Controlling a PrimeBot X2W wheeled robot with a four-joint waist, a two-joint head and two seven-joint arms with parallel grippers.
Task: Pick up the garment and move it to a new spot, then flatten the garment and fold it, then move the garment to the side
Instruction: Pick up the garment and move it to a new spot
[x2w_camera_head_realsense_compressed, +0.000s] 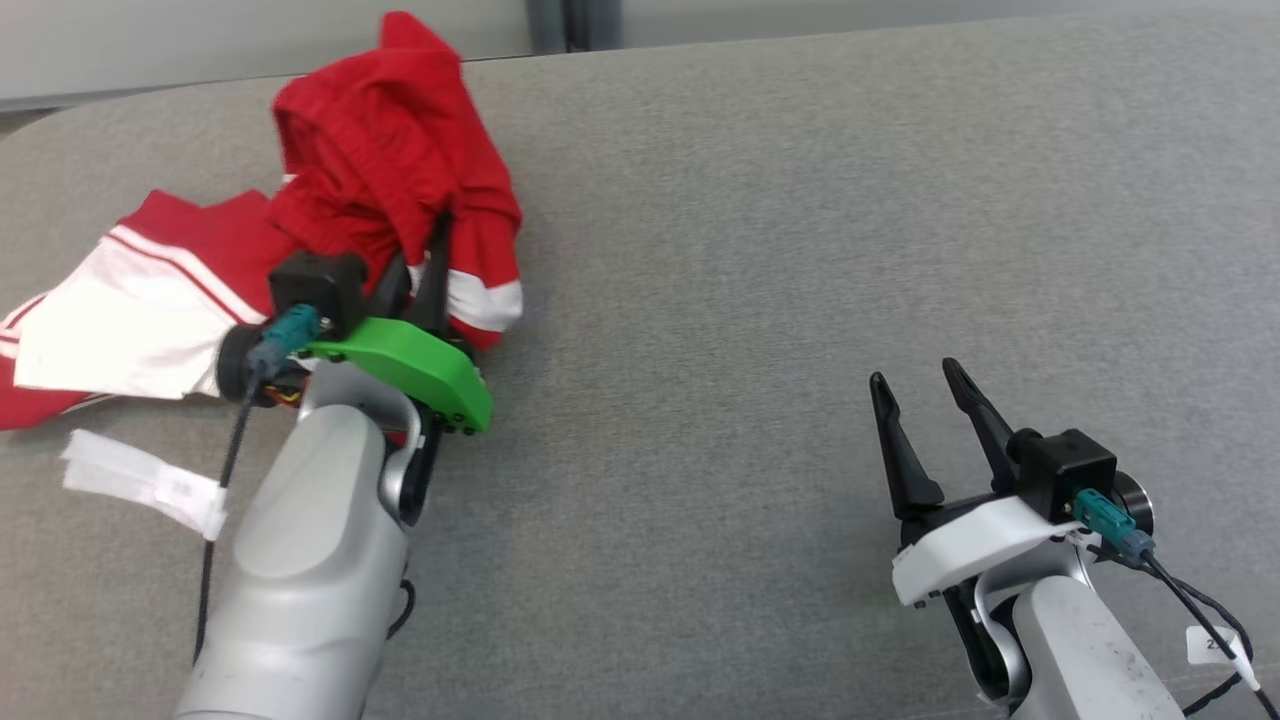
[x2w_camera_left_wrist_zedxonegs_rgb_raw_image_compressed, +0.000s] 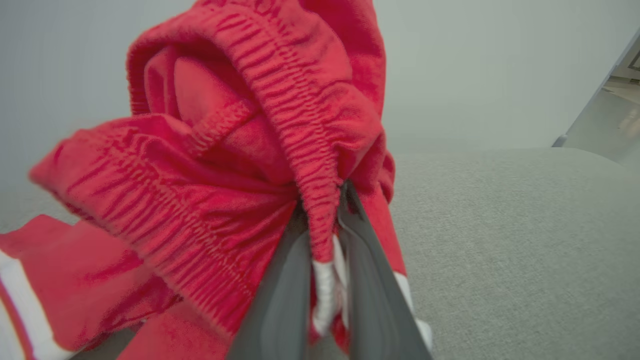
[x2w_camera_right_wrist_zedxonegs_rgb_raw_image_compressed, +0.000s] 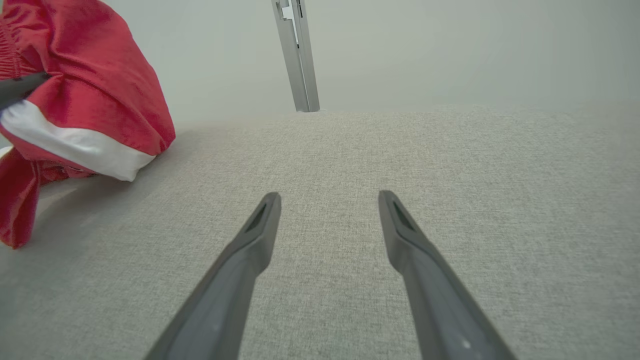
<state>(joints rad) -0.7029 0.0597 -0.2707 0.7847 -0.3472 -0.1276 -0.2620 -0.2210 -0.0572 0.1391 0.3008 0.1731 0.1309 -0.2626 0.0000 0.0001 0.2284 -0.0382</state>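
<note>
The garment (x2w_camera_head_realsense_compressed: 380, 150) is red with white stripes and panels, bunched at the table's left. Part of it is pulled up into a peak; the rest lies flat to the left. My left gripper (x2w_camera_head_realsense_compressed: 432, 262) is shut on a fold of it, fingers buried in the cloth. The left wrist view shows the garment (x2w_camera_left_wrist_zedxonegs_rgb_raw_image_compressed: 210, 165) with its gathered elastic band pinched between the two fingers (x2w_camera_left_wrist_zedxonegs_rgb_raw_image_compressed: 287, 280). My right gripper (x2w_camera_head_realsense_compressed: 915, 385) stands open at the lower right, above bare table. In the right wrist view, the garment (x2w_camera_right_wrist_zedxonegs_rgb_raw_image_compressed: 85, 95) hangs at the far left and the gripper (x2w_camera_right_wrist_zedxonegs_rgb_raw_image_compressed: 329, 200) holds nothing.
The grey fabric-covered table (x2w_camera_head_realsense_compressed: 800, 250) stretches across the view, its far edge along the top. A white tag (x2w_camera_head_realsense_compressed: 140, 480) lies beside my left forearm. A cable runs along my right wrist. A grey upright post (x2w_camera_right_wrist_zedxonegs_rgb_raw_image_compressed: 297, 55) stands beyond the table.
</note>
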